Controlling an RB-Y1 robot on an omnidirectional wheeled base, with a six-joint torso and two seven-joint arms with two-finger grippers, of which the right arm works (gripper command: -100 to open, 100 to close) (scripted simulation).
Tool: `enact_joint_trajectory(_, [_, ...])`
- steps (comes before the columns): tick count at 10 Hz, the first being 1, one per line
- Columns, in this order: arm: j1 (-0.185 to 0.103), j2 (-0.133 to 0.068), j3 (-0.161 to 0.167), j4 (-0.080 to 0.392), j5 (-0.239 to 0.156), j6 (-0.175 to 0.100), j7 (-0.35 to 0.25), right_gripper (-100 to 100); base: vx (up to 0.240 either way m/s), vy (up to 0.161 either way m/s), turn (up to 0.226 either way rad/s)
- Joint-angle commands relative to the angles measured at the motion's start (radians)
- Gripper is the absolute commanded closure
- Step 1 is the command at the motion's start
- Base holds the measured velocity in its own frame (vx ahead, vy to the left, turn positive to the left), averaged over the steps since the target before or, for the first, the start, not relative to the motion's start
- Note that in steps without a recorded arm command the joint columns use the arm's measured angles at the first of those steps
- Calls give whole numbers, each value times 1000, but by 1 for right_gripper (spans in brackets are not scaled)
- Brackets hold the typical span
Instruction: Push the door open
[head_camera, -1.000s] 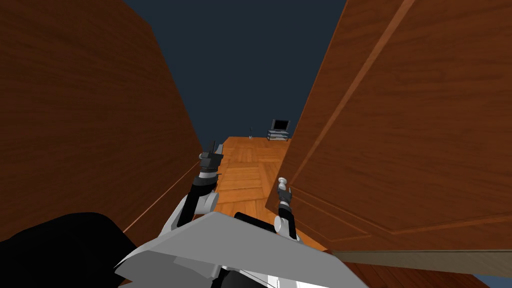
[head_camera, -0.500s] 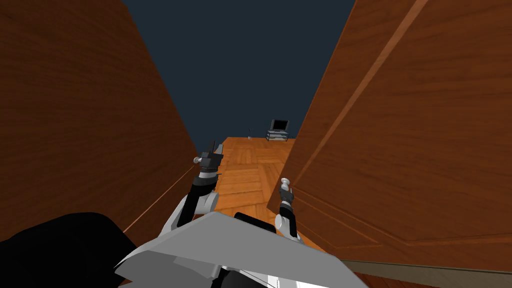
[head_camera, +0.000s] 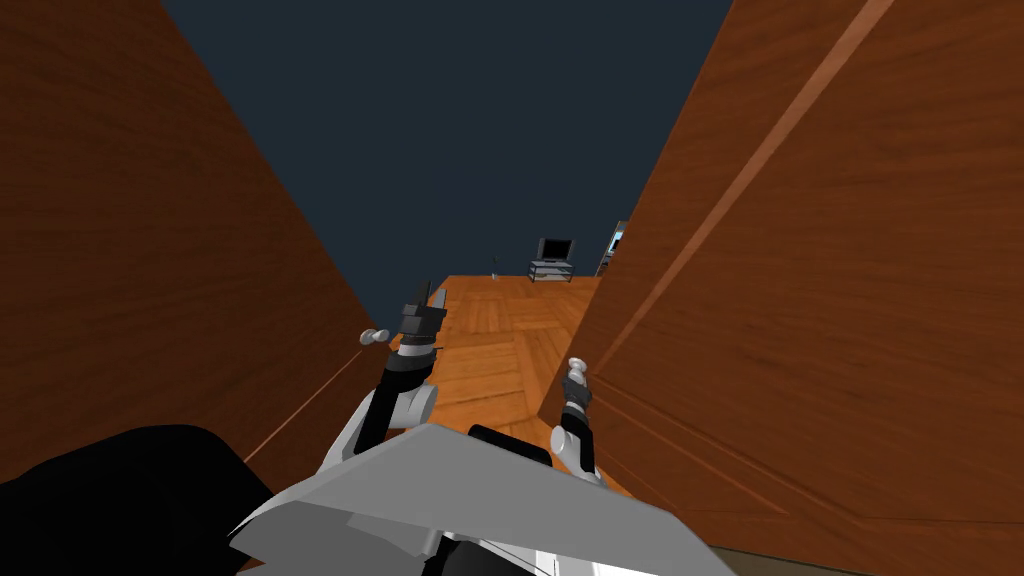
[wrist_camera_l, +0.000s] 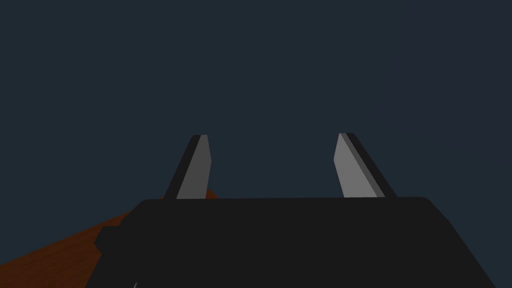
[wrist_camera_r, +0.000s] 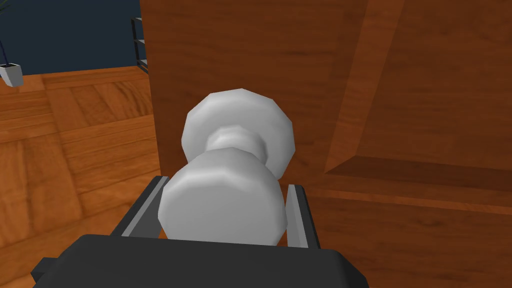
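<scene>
Brown wooden door (head_camera: 800, 300) on the right, standing ajar, white knob (wrist_camera_r: 223, 207) at its near edge, right claw (wrist_camera_r: 227, 184) closed on the knob, fingers pressing its sides, left claw (wrist_camera_l: 272, 136) spread wide and empty, beside the brown left door (head_camera: 150, 300), wooden floor (head_camera: 500, 340) beyond.

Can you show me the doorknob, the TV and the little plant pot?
doorknob (wrist_camera_r: 223, 206): right wrist view, on its rounded near end.
TV (head_camera: 557, 248): head view, on its dark screen.
plant pot (wrist_camera_r: 11, 74): right wrist view, on its pale side.
</scene>
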Motion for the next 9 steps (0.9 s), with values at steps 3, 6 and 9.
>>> enact_joint_trajectory(3, [5,-9,-26,-11,-15,-2,11,100,117,38,-24])
enact_joint_trajectory(6, [4,-21,-47,-8,-30,-10,16,100,171,34,-52])
enact_joint_trajectory(9, [3,-28,-79,-4,-51,-20,23,100,206,29,-56])
